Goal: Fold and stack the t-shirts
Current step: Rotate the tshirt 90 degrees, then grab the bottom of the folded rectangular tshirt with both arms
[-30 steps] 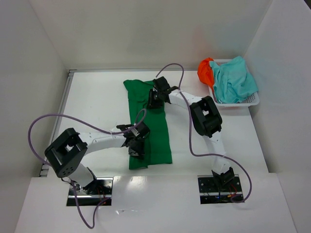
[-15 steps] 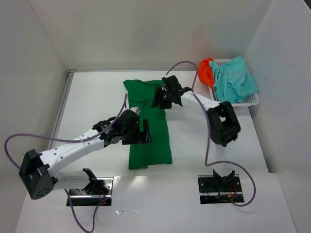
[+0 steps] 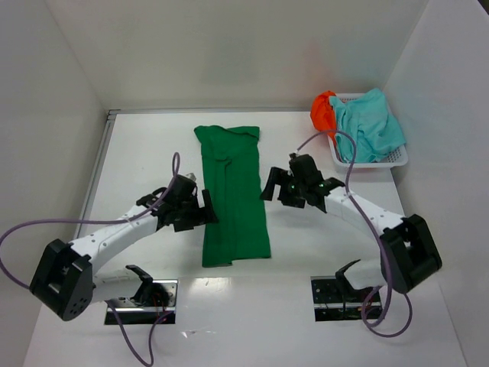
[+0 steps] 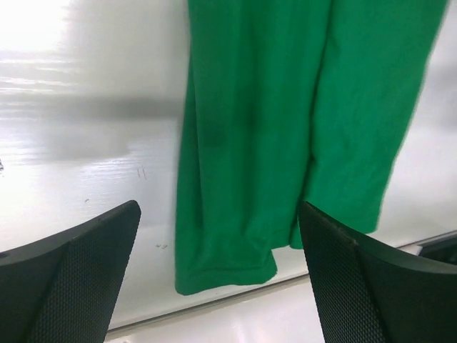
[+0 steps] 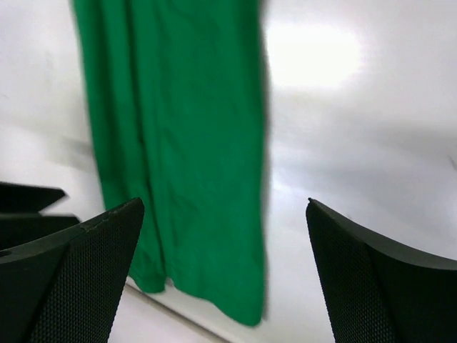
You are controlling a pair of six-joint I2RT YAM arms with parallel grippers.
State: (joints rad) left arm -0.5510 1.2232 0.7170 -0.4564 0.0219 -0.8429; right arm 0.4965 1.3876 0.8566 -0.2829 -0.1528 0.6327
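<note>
The white counter (image 3: 145, 153) spread before me, walled on three sides. Down its middle lay the green shirt (image 3: 233, 199), folded lengthwise into a long flat strip that ran from the far side toward my bases, its near end a little uneven. At the far right corner stood the basket (image 3: 397, 159), and in it the teal shirt (image 3: 370, 130) sat bunched on top, with the orange shirt (image 3: 323, 113) spilling over the rim on the left. My left end effector (image 3: 205, 210) was just beside the strip's left edge, about midway along it, fingers spread wide and holding nothing. My right end effector (image 3: 269, 187) was just beside the right edge, a little farther up, equally wide and empty. Whether either touched the cloth I could not tell.
</note>
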